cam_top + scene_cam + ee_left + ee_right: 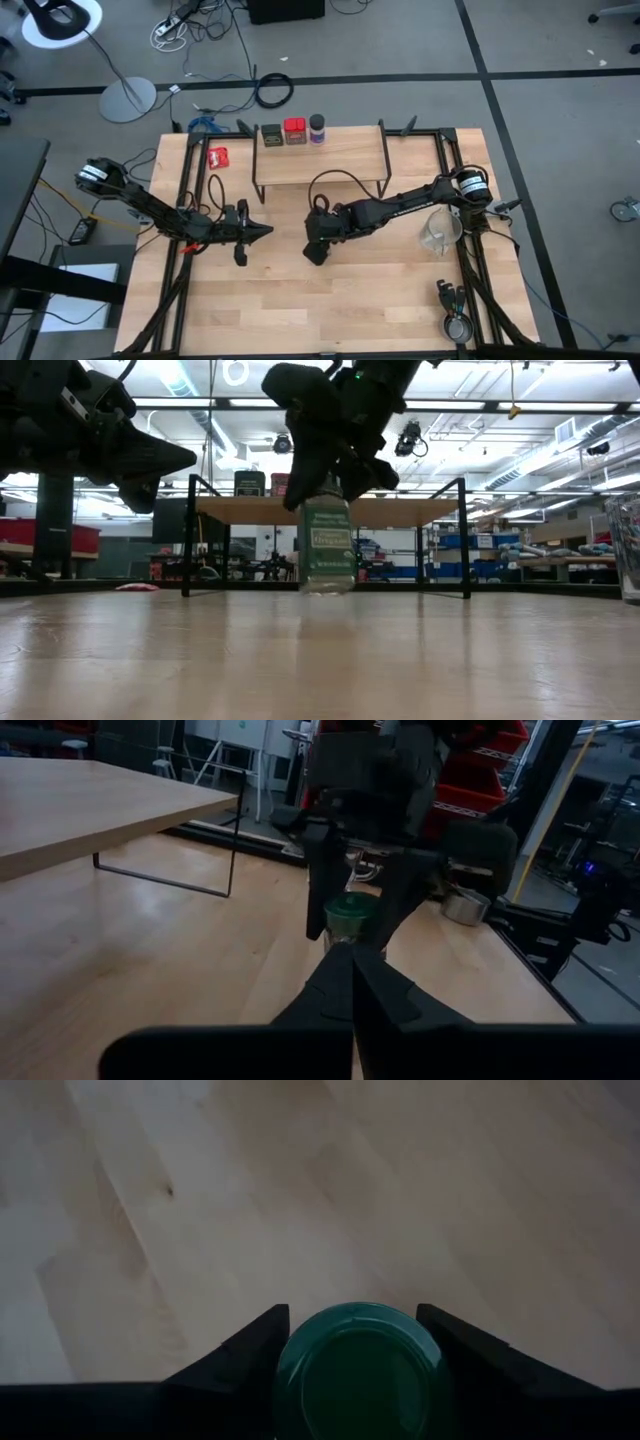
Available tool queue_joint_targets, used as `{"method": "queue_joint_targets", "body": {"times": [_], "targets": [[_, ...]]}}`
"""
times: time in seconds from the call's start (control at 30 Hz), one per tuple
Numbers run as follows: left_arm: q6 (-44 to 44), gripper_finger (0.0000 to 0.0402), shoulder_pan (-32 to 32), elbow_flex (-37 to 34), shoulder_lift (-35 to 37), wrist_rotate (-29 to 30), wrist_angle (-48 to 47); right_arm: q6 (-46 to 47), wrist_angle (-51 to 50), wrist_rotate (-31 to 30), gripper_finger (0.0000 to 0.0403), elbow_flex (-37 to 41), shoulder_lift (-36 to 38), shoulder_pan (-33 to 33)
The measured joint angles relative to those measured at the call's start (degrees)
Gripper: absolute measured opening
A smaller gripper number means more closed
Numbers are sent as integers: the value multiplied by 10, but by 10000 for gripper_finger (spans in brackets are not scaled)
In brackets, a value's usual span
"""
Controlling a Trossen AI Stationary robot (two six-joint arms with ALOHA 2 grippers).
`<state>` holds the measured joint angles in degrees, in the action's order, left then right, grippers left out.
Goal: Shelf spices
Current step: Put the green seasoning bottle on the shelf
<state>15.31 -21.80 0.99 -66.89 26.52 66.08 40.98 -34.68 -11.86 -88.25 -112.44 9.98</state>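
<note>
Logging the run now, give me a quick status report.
Right gripper holds the green jar just off the table. Left gripper shut, waiting beside it. Three spices on the shelf. Nothing in the way.

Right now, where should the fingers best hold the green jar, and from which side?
Grip the green jar near its round cap, from above: it is upright just off the table, and the right gripper already holds it there.

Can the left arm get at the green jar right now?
Probably not cleanly. The right gripper has its fingers either side of the green jar, covering its top. The left gripper, fingers shut, points at it from beside; only the jar's lower body looks free.
</note>
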Motion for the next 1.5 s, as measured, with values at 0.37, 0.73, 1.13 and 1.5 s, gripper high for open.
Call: {"method": "queue_joint_targets", "body": {"times": [0.37,0.73,1.13,1.5], "targets": [[0,1,0,0,0,0,2,-17,0,-9,200,-23,0,1],[0,1,0,0,0,0,1,-88,-54,-74,200,-112,0,2],[0,1,0,0,0,0,0,-197,-210,-222,200,-271,1,-10],[6,1,0,0,0,0,0,-218,-230,-246,200,-296,2,-111]]}}
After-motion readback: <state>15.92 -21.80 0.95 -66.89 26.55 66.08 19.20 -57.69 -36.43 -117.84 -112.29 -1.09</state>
